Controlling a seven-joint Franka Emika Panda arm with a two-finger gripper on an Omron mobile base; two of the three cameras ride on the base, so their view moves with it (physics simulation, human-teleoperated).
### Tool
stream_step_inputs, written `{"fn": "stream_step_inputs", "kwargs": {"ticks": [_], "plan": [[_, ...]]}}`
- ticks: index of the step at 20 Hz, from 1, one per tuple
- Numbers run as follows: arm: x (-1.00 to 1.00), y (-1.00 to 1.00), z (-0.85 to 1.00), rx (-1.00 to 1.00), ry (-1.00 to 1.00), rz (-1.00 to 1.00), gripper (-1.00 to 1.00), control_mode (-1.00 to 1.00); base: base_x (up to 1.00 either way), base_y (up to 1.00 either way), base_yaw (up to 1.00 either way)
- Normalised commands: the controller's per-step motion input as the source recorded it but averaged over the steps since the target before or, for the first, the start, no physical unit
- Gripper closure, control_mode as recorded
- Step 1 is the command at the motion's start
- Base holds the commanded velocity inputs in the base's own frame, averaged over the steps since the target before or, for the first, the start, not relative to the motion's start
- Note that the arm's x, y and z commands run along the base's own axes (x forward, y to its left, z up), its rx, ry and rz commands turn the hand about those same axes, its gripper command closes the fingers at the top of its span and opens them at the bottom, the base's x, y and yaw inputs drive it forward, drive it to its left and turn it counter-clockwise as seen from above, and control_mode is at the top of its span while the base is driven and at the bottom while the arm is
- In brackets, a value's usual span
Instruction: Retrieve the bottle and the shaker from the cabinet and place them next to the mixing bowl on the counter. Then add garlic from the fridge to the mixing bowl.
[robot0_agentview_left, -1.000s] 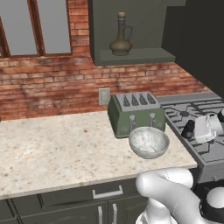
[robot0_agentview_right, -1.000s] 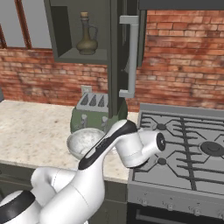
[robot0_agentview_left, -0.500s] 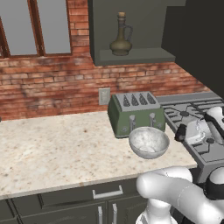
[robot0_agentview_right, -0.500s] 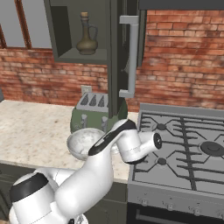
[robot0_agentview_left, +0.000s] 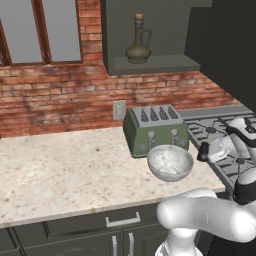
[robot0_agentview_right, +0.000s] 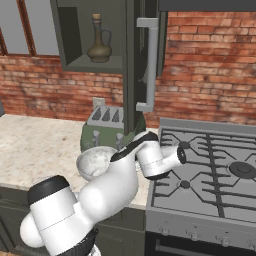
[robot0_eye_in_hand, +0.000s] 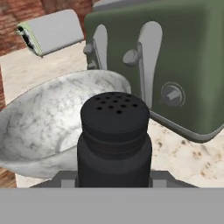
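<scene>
We held the shaker with our gripper closed tight around its black body, just beside the mixing bowl and over the right end of the counter, close to its edge with the gas hob. In our judgement the main risk was the release: the free strip of counter between the bowl and the hob looked narrow, so the shaker could land half on the hob, or tip against the rim of the bowl if we lowered it tilted. The green toaster stood directly behind the bowl, and a wide swing of the arm could push either of them. The bowl appeared empty, with only its mottled whitish inside visible, so no garlic was there yet. In the wall cabinet the olive-brown bottle stood upright on the shelf, near its front edge, and it was the one thing we could see on that shelf.
</scene>
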Motion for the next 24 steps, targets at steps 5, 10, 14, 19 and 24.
{"fn": "stream_step_inputs", "kwargs": {"ticks": [5, 10, 14, 19, 24], "plan": [[0.10, -0.08, 0.00, 0.00, 0.00, 0.03, 1.00, -1.00, 0.00, 0.00, 0.00], [0.13, 0.00, -0.07, 0.00, 0.00, 0.03, 1.00, -1.00, 0.00, 0.00, 0.00], [0.11, 0.00, -0.25, 0.00, 0.00, 0.04, 1.00, -1.00, 0.00, 0.00, 0.00], [0.04, 0.00, -0.30, 0.00, -0.01, 0.03, 1.00, -1.00, 0.00, 0.00, 0.00], [0.08, 0.02, -0.30, -0.01, -0.04, 0.03, 1.00, -1.00, 0.00, 0.00, 0.00]]}}
